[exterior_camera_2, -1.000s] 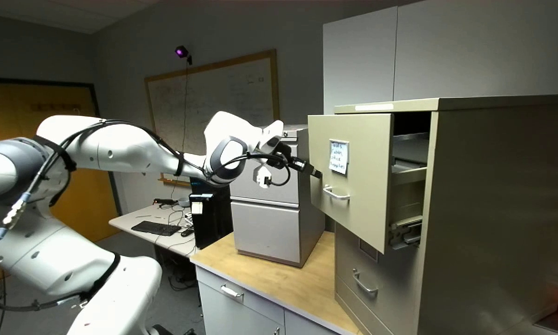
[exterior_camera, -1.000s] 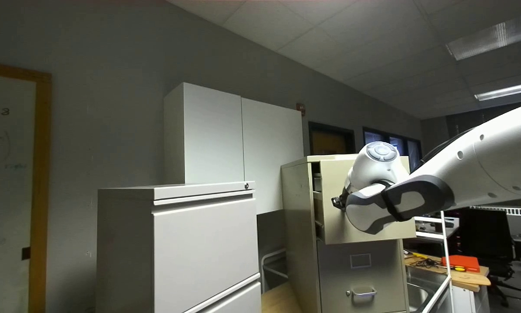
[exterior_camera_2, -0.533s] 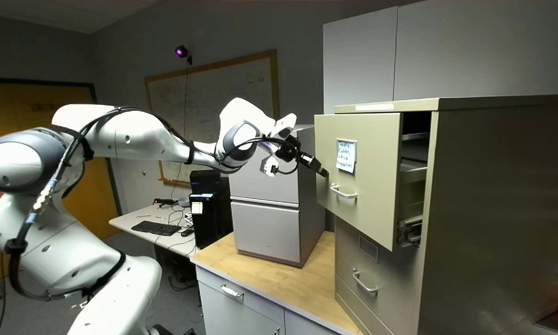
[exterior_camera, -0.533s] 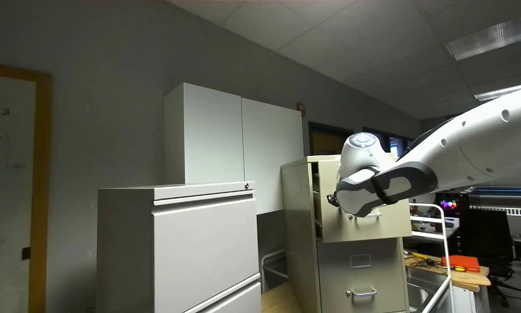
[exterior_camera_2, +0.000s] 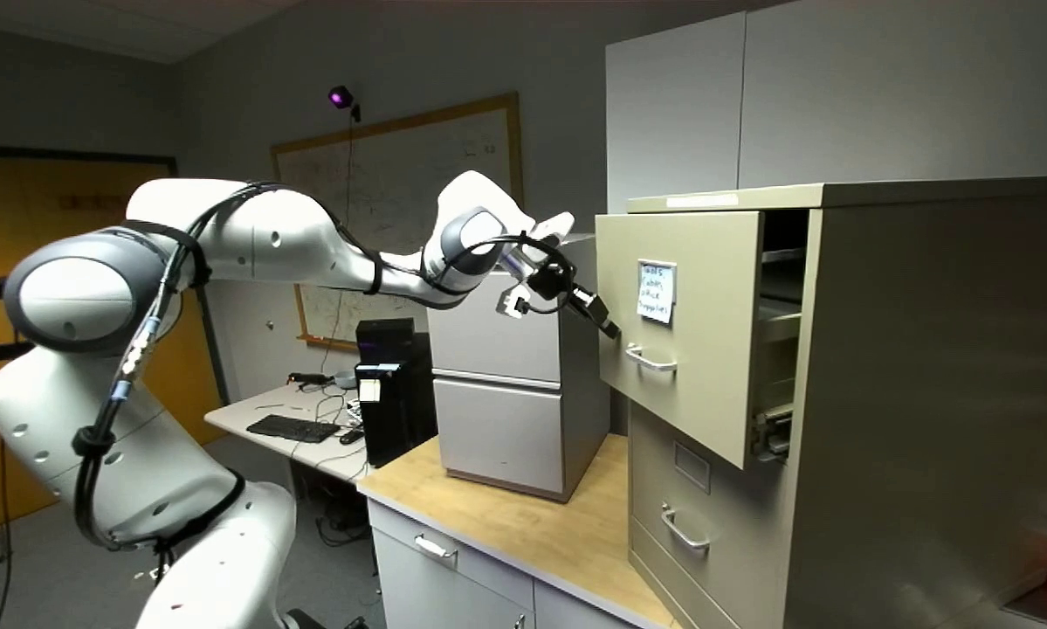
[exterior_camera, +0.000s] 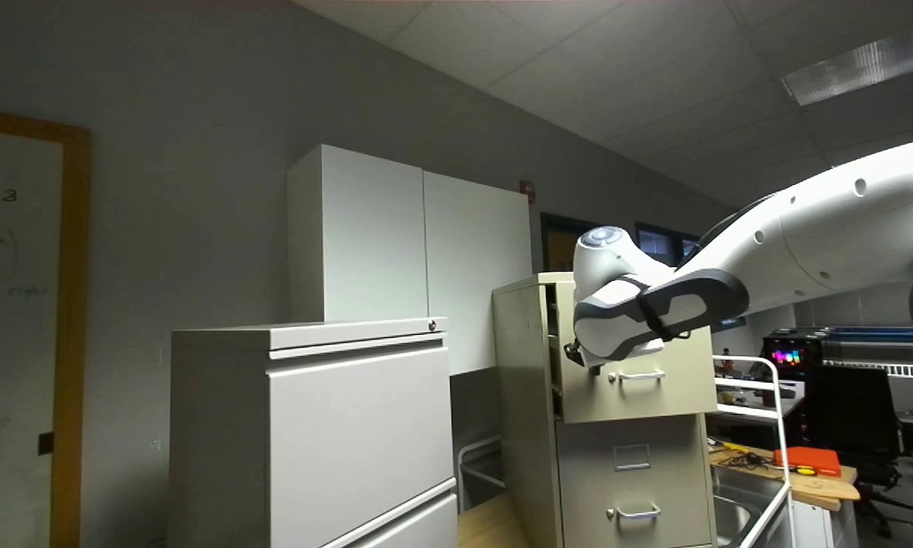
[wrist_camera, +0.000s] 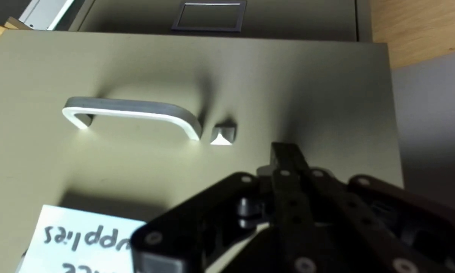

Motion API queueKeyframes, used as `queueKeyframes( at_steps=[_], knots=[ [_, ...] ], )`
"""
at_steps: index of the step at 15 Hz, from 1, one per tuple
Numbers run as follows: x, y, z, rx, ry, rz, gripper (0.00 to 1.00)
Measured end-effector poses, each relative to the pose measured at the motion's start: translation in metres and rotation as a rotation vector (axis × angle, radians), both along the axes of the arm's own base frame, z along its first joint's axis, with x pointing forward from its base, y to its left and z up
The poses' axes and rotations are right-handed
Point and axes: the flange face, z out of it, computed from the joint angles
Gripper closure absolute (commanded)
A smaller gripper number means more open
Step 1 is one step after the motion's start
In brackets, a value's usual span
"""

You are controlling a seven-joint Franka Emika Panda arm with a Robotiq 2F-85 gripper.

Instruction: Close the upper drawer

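Observation:
The upper drawer (exterior_camera_2: 706, 367) is the cream top drawer of the tall filing cabinet. It stands partly pulled out in both exterior views (exterior_camera: 681, 397), with its side and inside showing through the gap. Its front has a white paper note (exterior_camera_2: 656, 291), a silver handle (exterior_camera_2: 651, 358) and a small lock knob (wrist_camera: 223, 135). My gripper (exterior_camera_2: 611, 330) is shut with nothing between its fingers. Its tips appear to press on the drawer front, beside the lock knob, in the wrist view (wrist_camera: 288, 148). The arm partly hides the drawer front in an exterior view.
A lower drawer (exterior_camera_2: 663, 472) of the same cabinet is shut. A light-grey cabinet (exterior_camera_2: 501, 437) stands beside it on a wooden counter (exterior_camera_2: 479, 515). White wall cabinets (exterior_camera_2: 680, 122) hang behind. A white rack (exterior_camera: 780, 426) and a sink (exterior_camera: 730, 517) are on the cabinet's other side.
The upper drawer has slid some way into the cabinet, so the gap at its side is narrower. My shut gripper has moved inward with it, and the arm has reached farther forward.

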Motion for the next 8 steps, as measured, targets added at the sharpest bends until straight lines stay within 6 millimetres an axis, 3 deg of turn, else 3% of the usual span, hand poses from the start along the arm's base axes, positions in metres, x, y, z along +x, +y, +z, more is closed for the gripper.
queueKeyframes(
  at_steps=[8],
  knots=[
    [0.034,-0.013,0.009,0.058,0.116,-0.051,1.00]
  ],
)
